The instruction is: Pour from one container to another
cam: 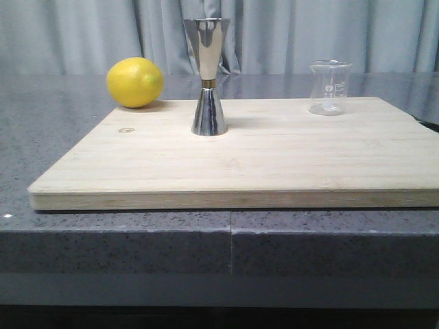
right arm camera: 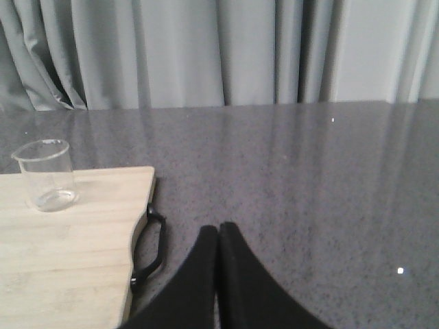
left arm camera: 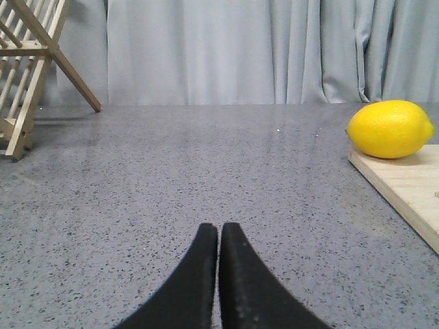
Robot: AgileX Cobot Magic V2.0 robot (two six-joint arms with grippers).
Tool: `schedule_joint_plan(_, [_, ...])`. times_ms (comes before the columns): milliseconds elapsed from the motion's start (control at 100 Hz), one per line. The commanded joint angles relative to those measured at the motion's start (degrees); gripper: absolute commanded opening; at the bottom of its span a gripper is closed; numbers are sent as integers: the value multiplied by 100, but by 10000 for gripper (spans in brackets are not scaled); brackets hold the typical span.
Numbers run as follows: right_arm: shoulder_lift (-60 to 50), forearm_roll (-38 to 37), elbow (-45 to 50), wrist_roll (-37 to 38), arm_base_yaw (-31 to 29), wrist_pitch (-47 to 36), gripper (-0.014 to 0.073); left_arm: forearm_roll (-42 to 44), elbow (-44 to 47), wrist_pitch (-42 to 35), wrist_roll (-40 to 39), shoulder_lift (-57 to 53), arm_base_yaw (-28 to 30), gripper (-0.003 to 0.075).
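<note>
Grey speckled counter (cam: 55, 137) bears wooden board (cam: 274, 157), lemon (cam: 135, 82)

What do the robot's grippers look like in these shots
Only fingers show. The left gripper and right gripper each have two matte black fingers, broad at the base and curving to narrow rounded tips. No cables, markings or arm links are visible.

One beaker (cam: 330, 87), one jigger (cam: 208, 76), one lemon (cam: 135, 82), one board (cam: 240, 164), perhaps one rack (left arm camera: 31, 65).

Pale grey pleated curtains (cam: 82, 34) hang behind a speckled dark grey desk (cam: 41, 130); a wooden rack (left arm camera: 27, 62), possibly folding, stands aside
</note>
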Motion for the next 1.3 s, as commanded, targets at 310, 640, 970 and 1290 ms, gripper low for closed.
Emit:
schedule_joint_plan(310, [-1375,2443,877,-2094,60,-714,-67,-59,121,-506,24,-131,-47,-21])
schedule_joint_plan(640, [-1345,2809,1151,-2094,60,-736,-67,-59,121,-506,24,-131,-47,-21])
schedule_joint_plan(970, [-1345,2809,1151,-2094,60,-736,-67,-59,121,-506,24,-131,-47,-21])
schedule_joint_plan(1290, [-1345,2809,1151,-2094,60,-736,-67,-59,121,-506,24,-131,-47,-21])
